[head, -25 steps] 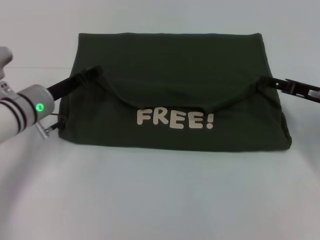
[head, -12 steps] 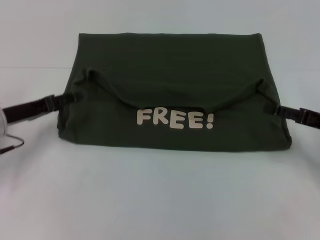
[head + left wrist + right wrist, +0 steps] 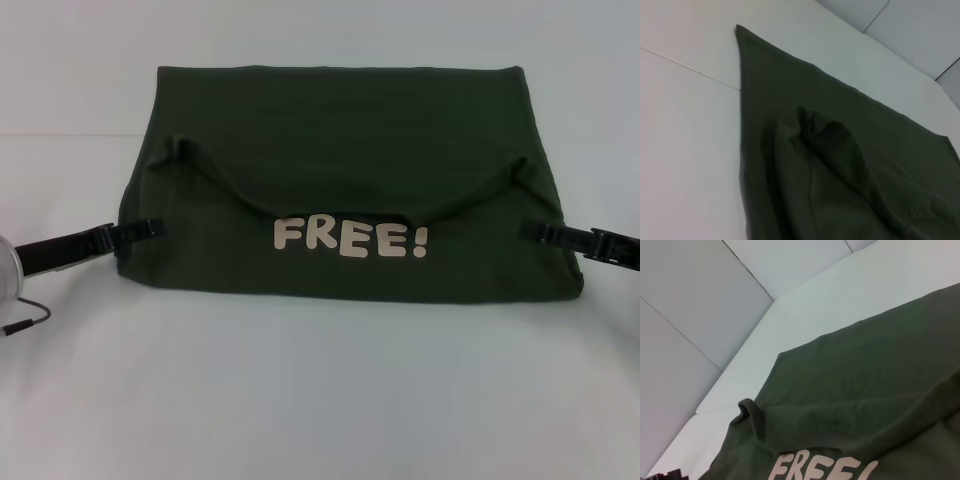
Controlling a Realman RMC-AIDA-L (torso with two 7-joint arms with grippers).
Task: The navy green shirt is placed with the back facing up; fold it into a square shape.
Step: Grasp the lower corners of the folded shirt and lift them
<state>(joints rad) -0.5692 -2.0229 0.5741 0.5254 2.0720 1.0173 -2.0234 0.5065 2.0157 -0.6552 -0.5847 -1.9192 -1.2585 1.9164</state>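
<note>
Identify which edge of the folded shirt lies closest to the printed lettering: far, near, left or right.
The near edge of the shirt: the cream "FREE!" lettering sits just above it, well short of the far edge and both sides.

Both grippers are slim, black, jointed fingers — the left gripper (image 3: pixel 135 231) runs from a silver-grey rounded wrist trailing a thin dark cable, the right gripper (image 3: pixel 545 232) all black.

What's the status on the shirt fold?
Left gripper at shirt's left edge, right gripper at its right edge. Shirt part-folded on the table, "FREE!" showing. Nothing in the way.
</note>
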